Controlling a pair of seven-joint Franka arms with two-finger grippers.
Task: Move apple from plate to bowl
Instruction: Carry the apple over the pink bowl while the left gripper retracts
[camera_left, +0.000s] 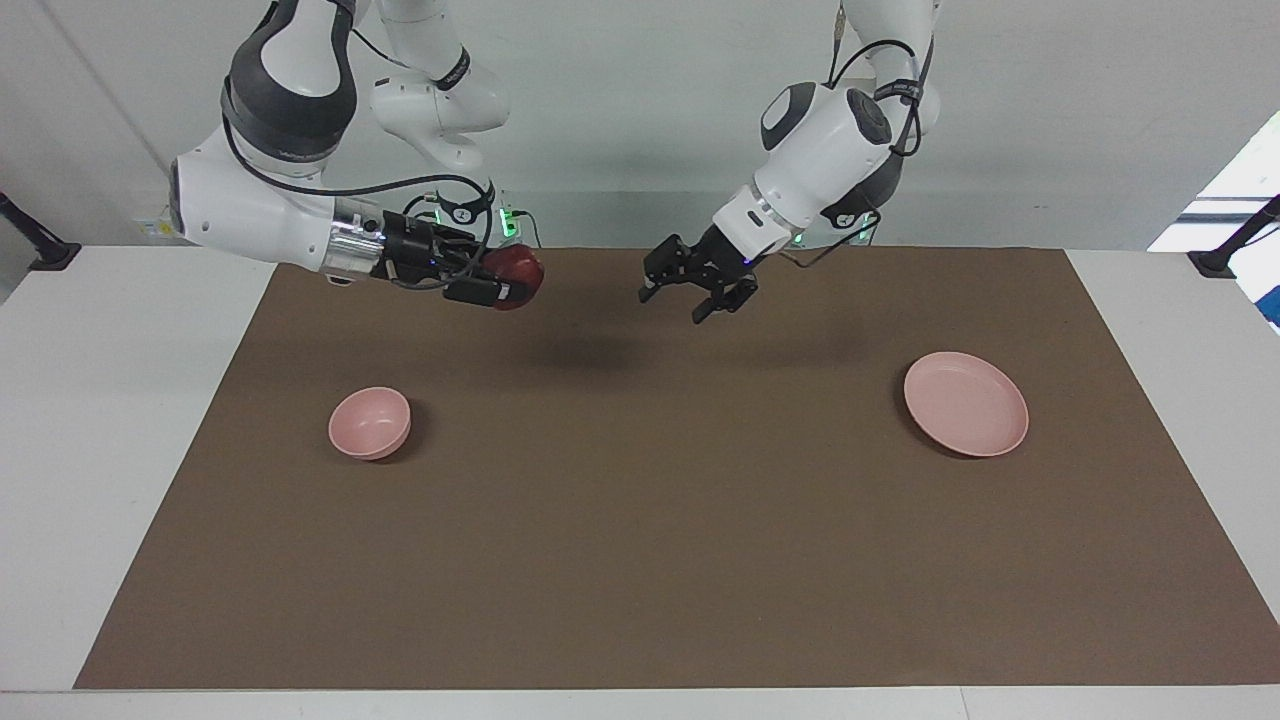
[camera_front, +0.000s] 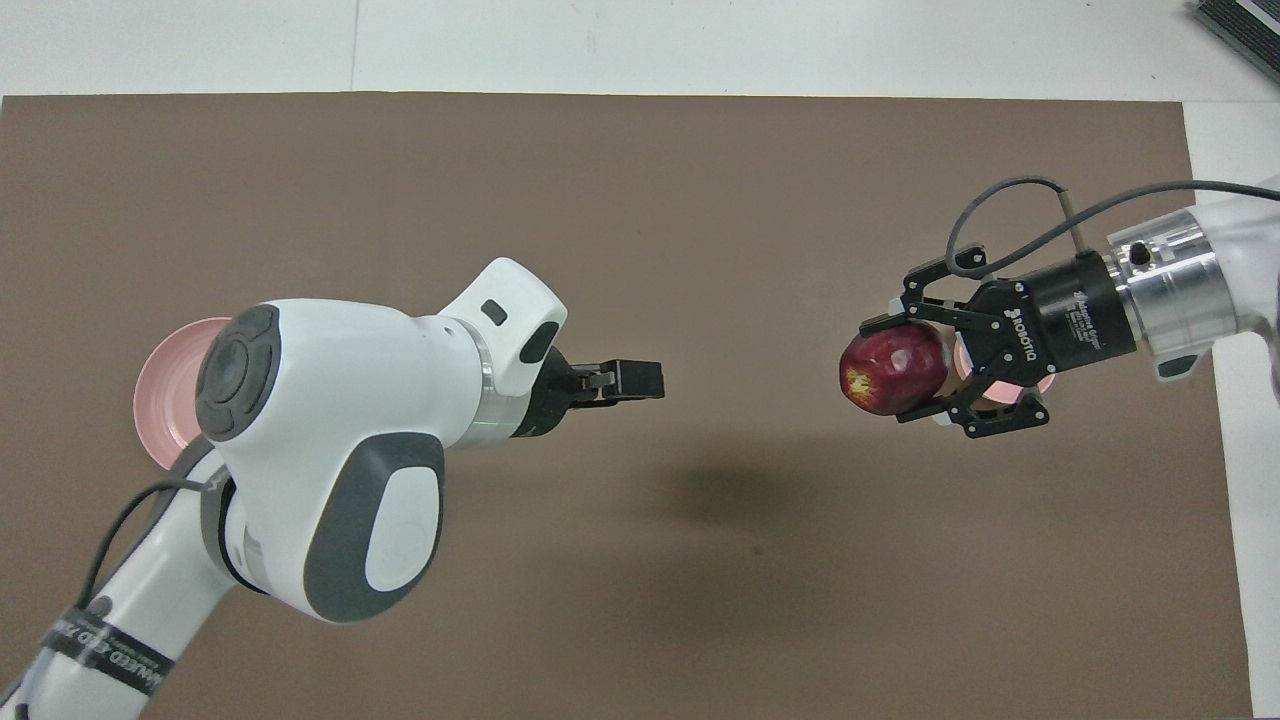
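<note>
**Apple in the right hand, up over the mat**

The right hand (camera_left: 505, 283) is clamped on the apple (camera_left: 518, 276), its two fingers pressing the dark red fruit from either side. Hand and apple hang in the air above the brown mat (camera_left: 640, 560), toward the right arm's end of the surface (camera_left: 120, 400). In the overhead view the yellowish patch of the apple (camera_front: 890, 372) faces away from the right hand (camera_front: 905, 375), and the bowl (camera_front: 1000, 385) shows only as a pink sliver under that hand's fingers.

The facing view shows the bowl (camera_left: 370, 422) standing upright on the mat, well below the right hand and clear of it, with nothing in it.

The left hand (camera_left: 697, 292) hangs over the middle of the mat with its fingers spread apart and nothing between them. It is well apart from the right hand and the apple. In the overhead view the left hand (camera_front: 640, 379) points toward the apple across a bare stretch of mat.

The plate (camera_left: 966, 403) lies flat on the mat toward the left arm's end, below and to the side of the left hand, with nothing on it. In the overhead view the left arm covers most of the plate (camera_front: 165, 410).
</note>
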